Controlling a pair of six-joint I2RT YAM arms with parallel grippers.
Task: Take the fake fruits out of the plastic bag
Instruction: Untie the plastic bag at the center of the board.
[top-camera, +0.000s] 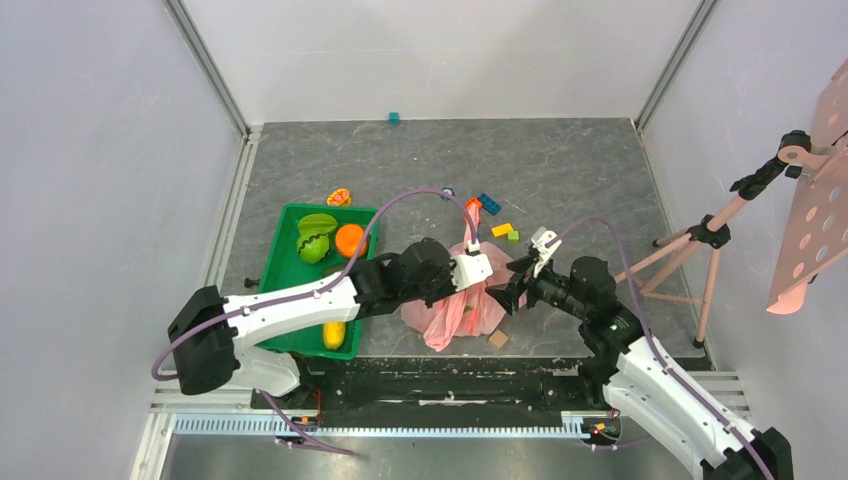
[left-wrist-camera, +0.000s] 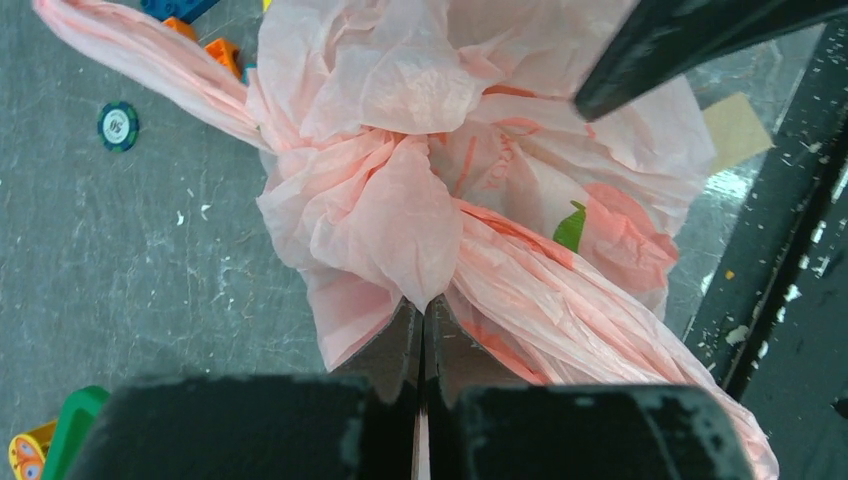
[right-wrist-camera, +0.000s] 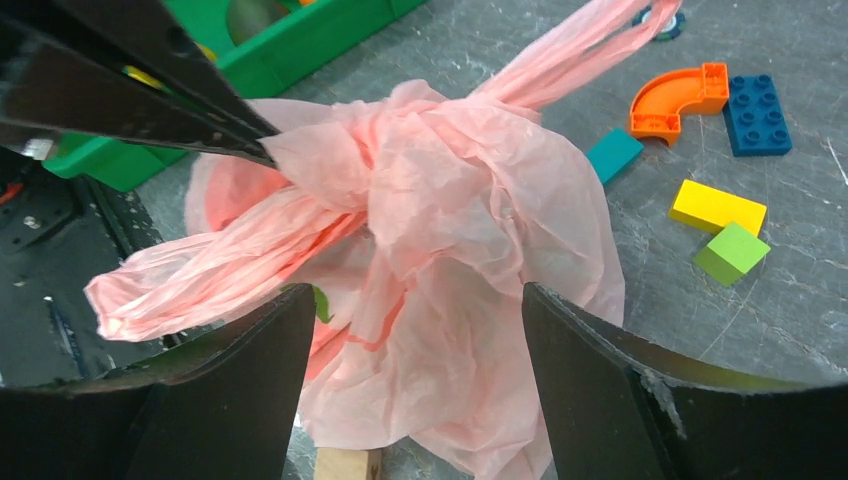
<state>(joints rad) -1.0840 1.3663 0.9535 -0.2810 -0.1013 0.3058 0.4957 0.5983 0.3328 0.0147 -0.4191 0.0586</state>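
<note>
The pink plastic bag (top-camera: 455, 310) lies crumpled on the grey table between my two grippers. My left gripper (left-wrist-camera: 425, 305) is shut on a fold at its bunched top; it shows in the top view (top-camera: 482, 268) over the bag. My right gripper (right-wrist-camera: 420, 300) is open, its jaws wide apart on either side of the bag's (right-wrist-camera: 450, 230) lower part; in the top view (top-camera: 512, 292) it is at the bag's right edge. A reddish fake fruit (left-wrist-camera: 625, 235) with a green leaf shows through the film of the bag (left-wrist-camera: 400, 120). The rest of the fruits are hidden inside.
A green tray (top-camera: 275, 250) at the left holds green fruits, an orange ball (top-camera: 350, 240) and a yellow fruit (top-camera: 334, 335). Toy blocks (right-wrist-camera: 715, 205) lie behind the bag. A wooden block (top-camera: 497, 339) lies at its near side. A tripod (top-camera: 700, 240) stands at the right.
</note>
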